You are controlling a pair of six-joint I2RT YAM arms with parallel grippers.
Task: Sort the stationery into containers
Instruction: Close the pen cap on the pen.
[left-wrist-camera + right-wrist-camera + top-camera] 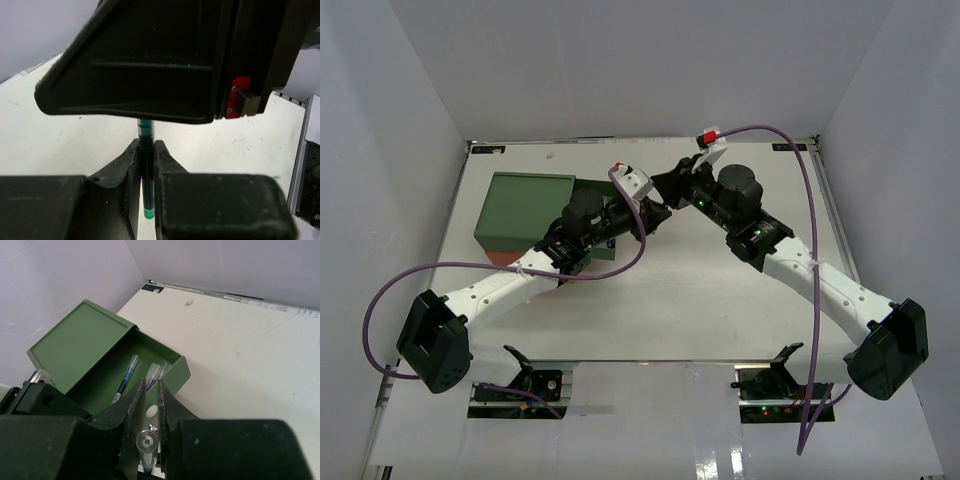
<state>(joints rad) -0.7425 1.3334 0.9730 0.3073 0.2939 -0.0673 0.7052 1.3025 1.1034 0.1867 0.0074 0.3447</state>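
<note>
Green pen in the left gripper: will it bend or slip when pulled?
Likely stiff: the green pen runs straight through the left gripper. Its thin, smooth barrel may slip lengthwise. Being round, it would probably roll if dropped.

Pens (128,374) lie in the open drawer (176,371) of the stack (525,205), left on the table (720,300)

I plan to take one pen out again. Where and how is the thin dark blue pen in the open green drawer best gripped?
Probably at the middle of the thin dark blue pen, from straight above, fingers across its barrel. It lies inside the open green drawer, whose walls block a sideways approach; clear pens lie close beside.
</note>
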